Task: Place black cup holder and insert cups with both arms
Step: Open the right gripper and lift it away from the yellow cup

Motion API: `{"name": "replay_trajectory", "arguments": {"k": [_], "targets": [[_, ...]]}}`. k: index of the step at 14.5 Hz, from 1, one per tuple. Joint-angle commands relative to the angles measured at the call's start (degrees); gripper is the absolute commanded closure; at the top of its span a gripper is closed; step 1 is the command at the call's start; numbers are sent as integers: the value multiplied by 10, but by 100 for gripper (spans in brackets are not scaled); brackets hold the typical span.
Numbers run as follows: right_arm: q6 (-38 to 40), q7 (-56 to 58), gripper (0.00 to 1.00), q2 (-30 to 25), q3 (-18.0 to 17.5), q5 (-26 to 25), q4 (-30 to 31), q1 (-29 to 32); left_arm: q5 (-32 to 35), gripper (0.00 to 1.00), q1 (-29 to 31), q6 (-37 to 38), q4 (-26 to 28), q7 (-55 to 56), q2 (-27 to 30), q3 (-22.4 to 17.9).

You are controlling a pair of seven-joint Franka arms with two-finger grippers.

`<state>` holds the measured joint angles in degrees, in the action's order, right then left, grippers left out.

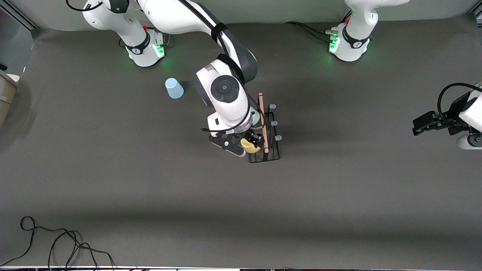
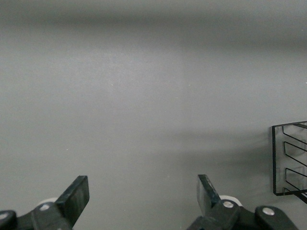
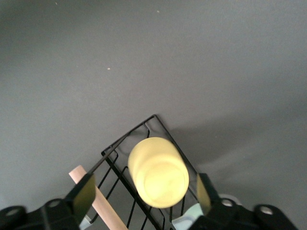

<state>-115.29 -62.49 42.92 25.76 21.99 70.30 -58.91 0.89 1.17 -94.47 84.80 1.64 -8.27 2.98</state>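
Hovering over the black wire cup holder (image 1: 268, 145) mid-tabletop, the right gripper (image 3: 144, 191) spreads its fingers around the upturned yellow plastic cup (image 3: 158, 172); the left gripper (image 2: 144, 199) waits, fingers apart. Only the front view shows the light blue plastic cup (image 1: 174, 88).

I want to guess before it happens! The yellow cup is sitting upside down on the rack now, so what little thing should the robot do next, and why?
Probably lift the right hand straight up. Its fingers stand apart on either side of the yellow cup, which sits upside down on the black cup holder, so it looks let go. The light blue cup waits on the table; the left hand waits open.
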Motion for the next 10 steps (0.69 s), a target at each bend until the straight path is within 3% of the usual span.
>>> {"name": "replay_trajectory", "arguments": {"k": [1,7,10], "targets": [[31,17,0,-23,8,6,-9,10,-7,0,1,2,-2,3,5,-1],[215,229,0,-133,10,2,-7,109,-6,0,2,2,-2,3,5,-1],[309,341,0,-178,45,-45,-6,132,-6,0,1,1,-2,4,5,-1]]}}
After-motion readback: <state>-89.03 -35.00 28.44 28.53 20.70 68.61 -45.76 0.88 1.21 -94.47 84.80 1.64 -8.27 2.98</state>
